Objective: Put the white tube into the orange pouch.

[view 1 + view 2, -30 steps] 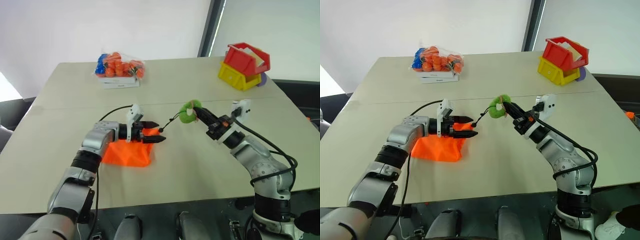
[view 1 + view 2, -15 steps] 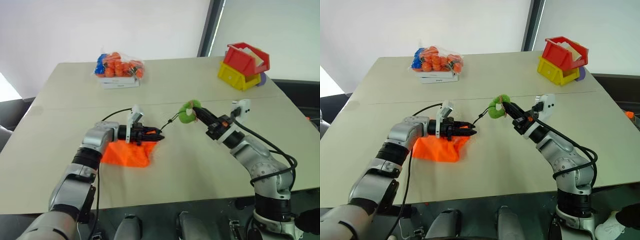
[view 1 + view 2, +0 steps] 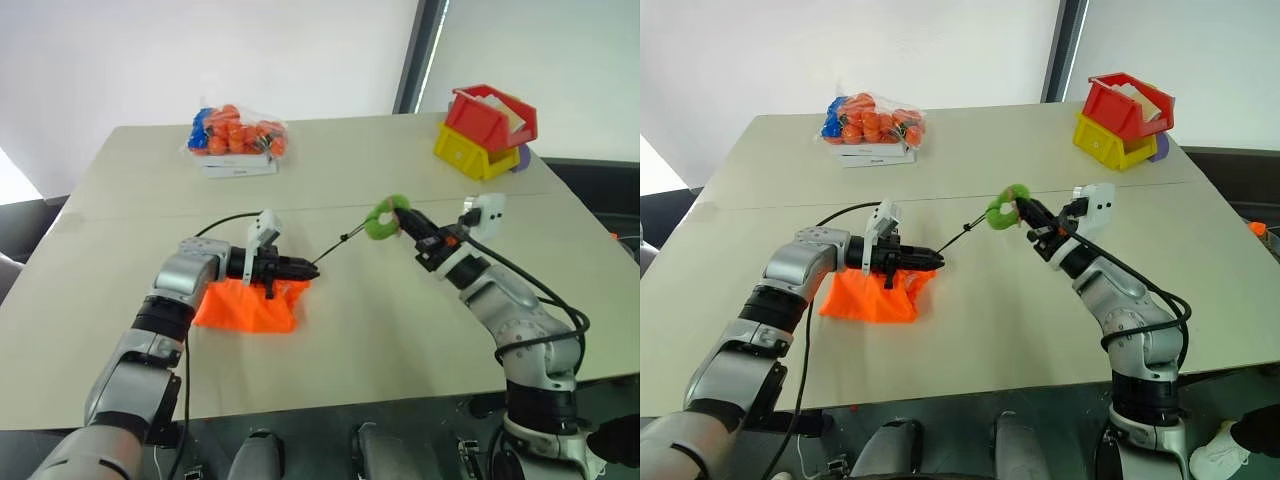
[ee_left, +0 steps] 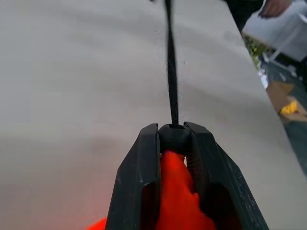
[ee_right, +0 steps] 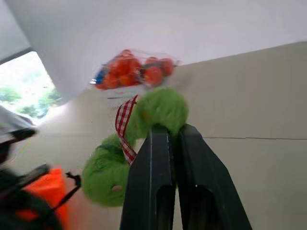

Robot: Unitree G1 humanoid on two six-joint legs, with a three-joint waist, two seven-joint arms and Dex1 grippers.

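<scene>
The soft orange pouch [image 3: 246, 306] sags near the table's [image 3: 380, 320] front edge. The left gripper [image 4: 173, 139] pinches its cord stopper; the right gripper [image 5: 165, 130] squeezes the fluffy green ring [image 3: 383, 220].

orange pouch [image 4: 178, 201]: cut off by edge | left figures [image 5: 29, 201]: blurred

A beige table [image 3: 400, 330] has a seam running left to right across its middle. At its far left, a clear plastic bag of orange and blue balls [image 3: 236, 129] rests on a flat white box [image 3: 240, 166]. At the far right, a red bin [image 3: 492, 112] sits tilted on top of a yellow bin [image 3: 475, 155], with something purple [image 3: 523, 156] just right of them. A dark vertical post [image 3: 418, 50] rises behind the table.
</scene>
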